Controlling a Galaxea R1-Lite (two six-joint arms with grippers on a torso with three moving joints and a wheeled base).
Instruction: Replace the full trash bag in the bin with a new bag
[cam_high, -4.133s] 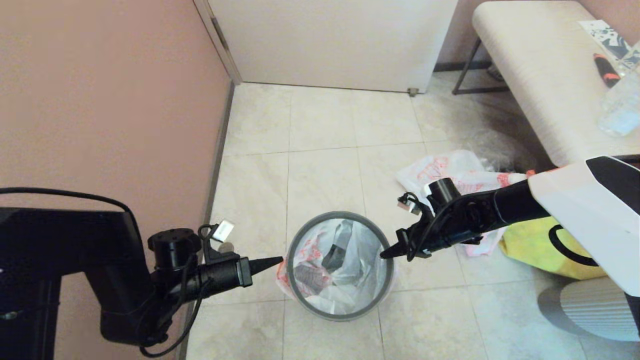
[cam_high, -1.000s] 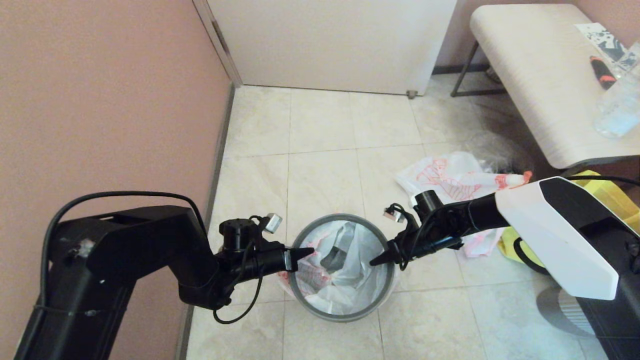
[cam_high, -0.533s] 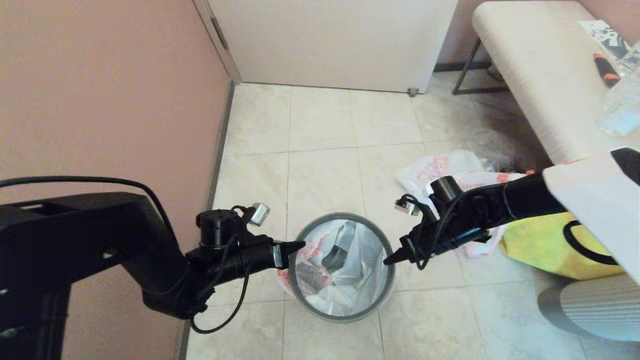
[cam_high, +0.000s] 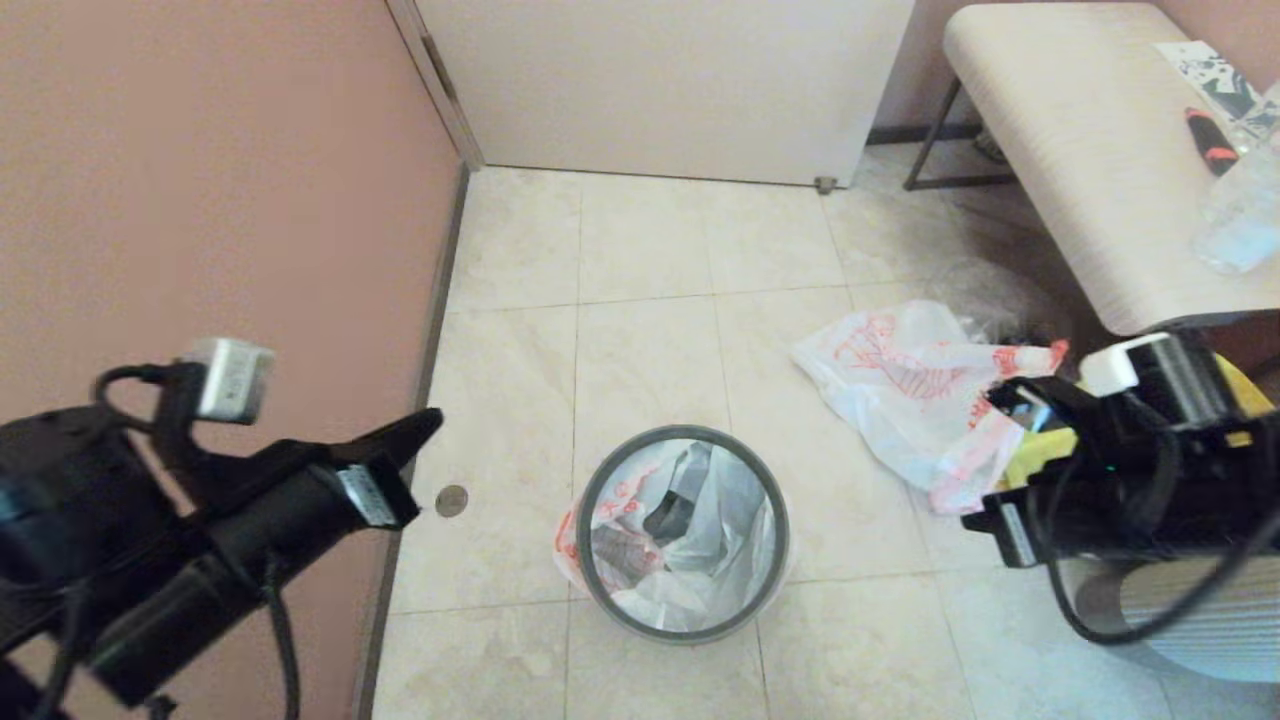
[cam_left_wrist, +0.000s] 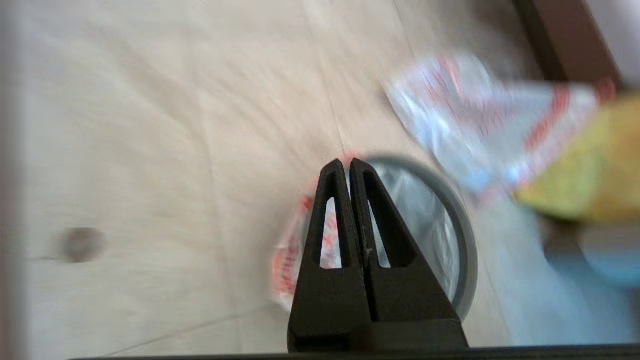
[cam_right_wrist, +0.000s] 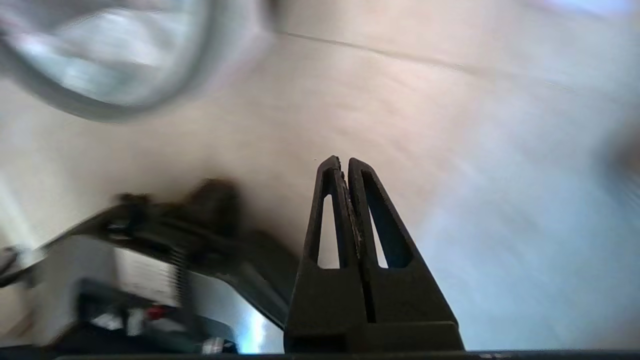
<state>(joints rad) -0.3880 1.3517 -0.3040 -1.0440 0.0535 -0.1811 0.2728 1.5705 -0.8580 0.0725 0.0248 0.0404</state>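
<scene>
Bin (cam_high: 683, 535) seemingly clear of both fingers.

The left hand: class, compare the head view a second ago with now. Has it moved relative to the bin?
Yes. The left hand, shut, has pulled back from the bin's grey rim toward the pink wall, leaving bare floor between them.

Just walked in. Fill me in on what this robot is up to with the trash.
Nothing is held right now. The left gripper and right gripper are both shut and empty, off to either side of the bin, the left by the wall. The new bag sits inside the bin under the grey hoop. The old bag lies flat on the floor beside a yellow tote.
</scene>
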